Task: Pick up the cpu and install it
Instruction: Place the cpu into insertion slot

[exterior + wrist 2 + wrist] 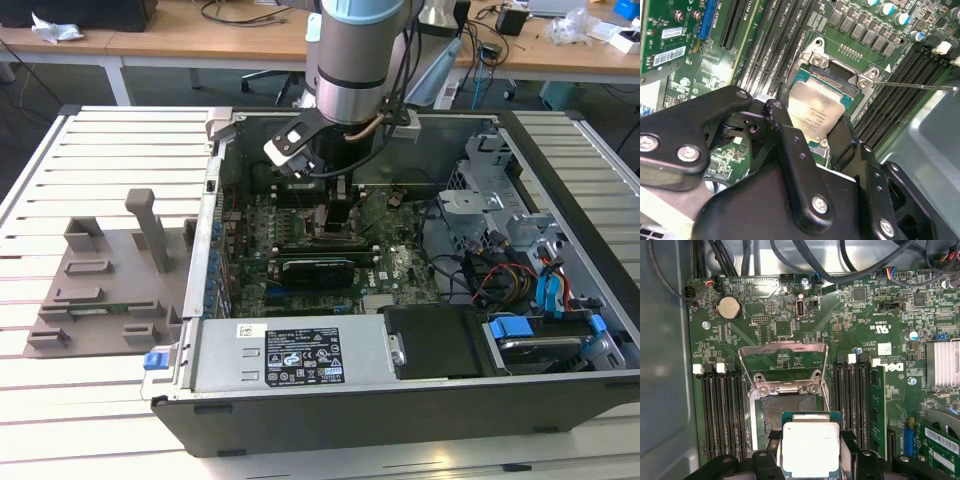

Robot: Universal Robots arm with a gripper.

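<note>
Cpu (810, 449): held level, partly over the open socket (787, 410) at mid-board on the motherboard (860, 320); judged not seated.
Gripper (812, 115): closed narrowly on opposite chip edges, so the top is kept clear.
Load plate (782, 362): raised, so the socket is accessible.

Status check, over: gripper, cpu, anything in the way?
Copy: gripper shut on cpu, held over open socket. Metal cover flipped up; nothing seen blocking.
</note>
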